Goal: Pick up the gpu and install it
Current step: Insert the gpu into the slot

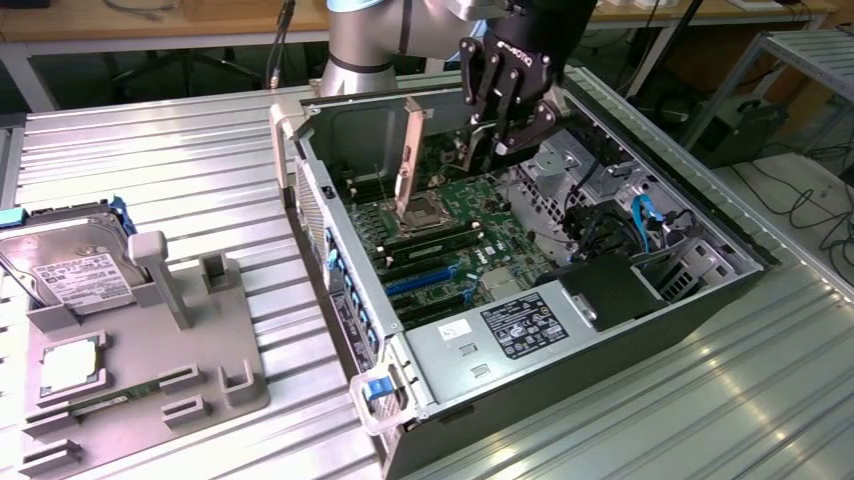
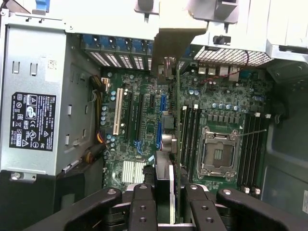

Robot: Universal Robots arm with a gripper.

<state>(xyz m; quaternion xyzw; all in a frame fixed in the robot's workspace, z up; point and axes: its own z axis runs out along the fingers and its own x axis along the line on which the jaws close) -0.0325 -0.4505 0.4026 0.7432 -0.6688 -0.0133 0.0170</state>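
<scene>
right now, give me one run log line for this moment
gripper: shut on gpu | gpu: held on edge above motherboard inside open pc case | not seated in slot | hard drive: on grey tray

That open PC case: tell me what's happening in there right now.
The arm's hand holds the gpu upright, bracket end nearest the case's rear wall, above the motherboard in the open case. Through the wrist view the card hangs edge-on over the board, between the slots and the CPU socket. It is not seated yet. A hard drive rests on the parts holder outside.
</scene>
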